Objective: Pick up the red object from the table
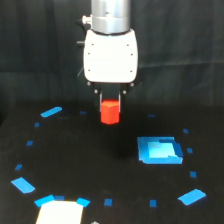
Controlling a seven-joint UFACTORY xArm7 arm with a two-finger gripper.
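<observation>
The red object [110,114], a small red-orange hexagonal block, sits between the dark fingers of my gripper [111,102], under the white wrist housing. The jaws are closed on its upper part, and most of the block hangs below the fingertips. It is over the black table [75,155], near the middle and towards the back. I cannot tell whether its underside touches the table.
A large blue square patch [159,150] lies to the exterior view's right of the block. Small blue tape marks ring the table, with larger ones at the left [51,111], lower left [22,185] and lower right [192,196]. A white shape [60,212] sits at the bottom edge.
</observation>
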